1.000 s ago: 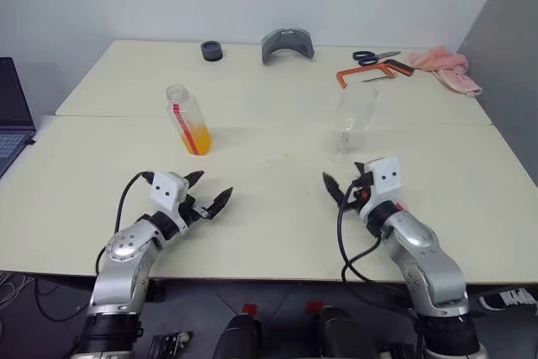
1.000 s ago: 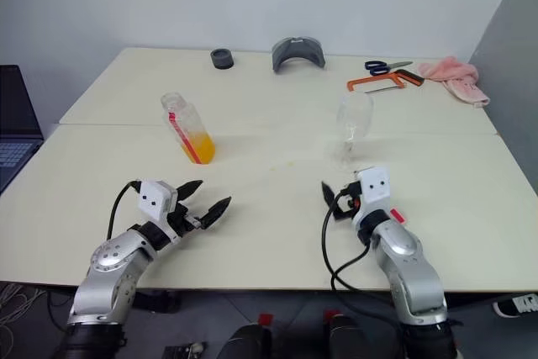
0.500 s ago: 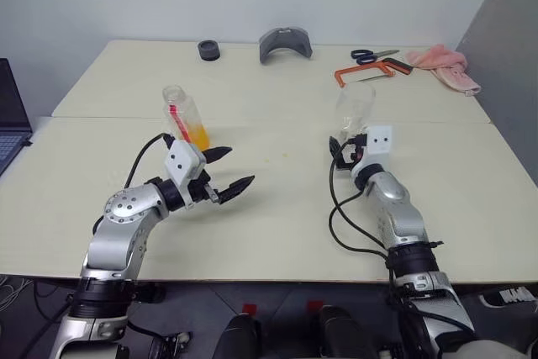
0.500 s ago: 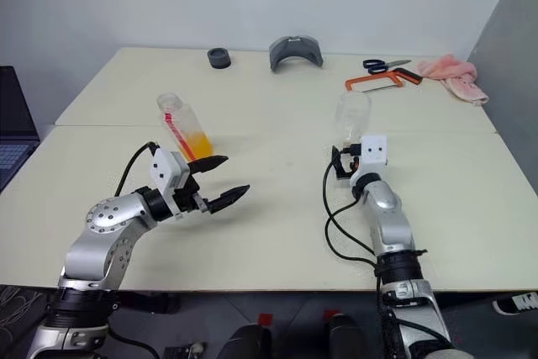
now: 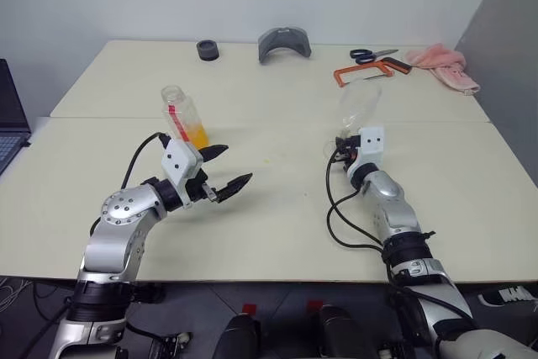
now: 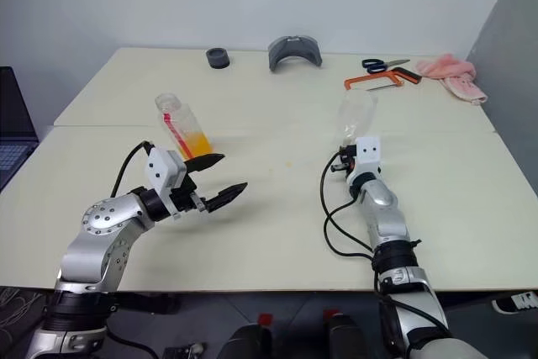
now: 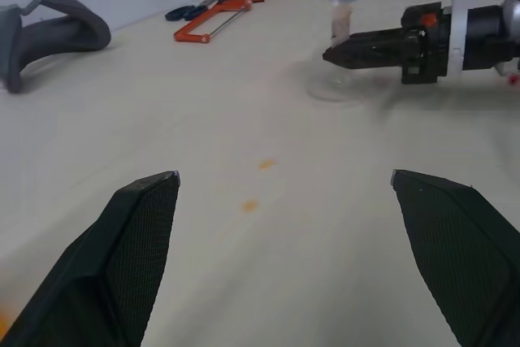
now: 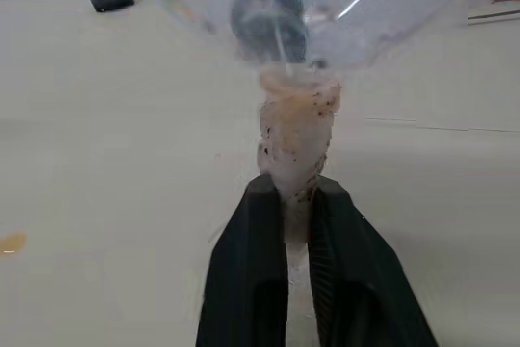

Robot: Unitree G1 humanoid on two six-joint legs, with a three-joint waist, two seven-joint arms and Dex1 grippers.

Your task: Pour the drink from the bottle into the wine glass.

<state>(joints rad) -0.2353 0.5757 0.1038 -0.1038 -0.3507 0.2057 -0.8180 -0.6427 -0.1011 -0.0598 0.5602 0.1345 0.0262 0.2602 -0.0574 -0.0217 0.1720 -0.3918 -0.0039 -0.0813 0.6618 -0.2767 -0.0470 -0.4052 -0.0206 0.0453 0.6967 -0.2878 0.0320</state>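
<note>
Stem grip first: right tool (image 8: 297, 201) is clamped on the wine glass (image 5: 359, 109) stem, glass upright on the surface (image 5: 277, 216). Left tool (image 5: 224, 170) hangs wide apart near the bottle (image 5: 187, 118), uncapped and part-filled. Hold the glass steady and seize the bottle mid-body, squarely.

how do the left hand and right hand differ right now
The left hand is wide open and holds nothing; the right hand is shut on the wine glass at its stem. The left hand hangs over bare table just in front of the bottle without touching it; the right hand sits low at the glass. Both have two black fingers and point roughly level.
</note>
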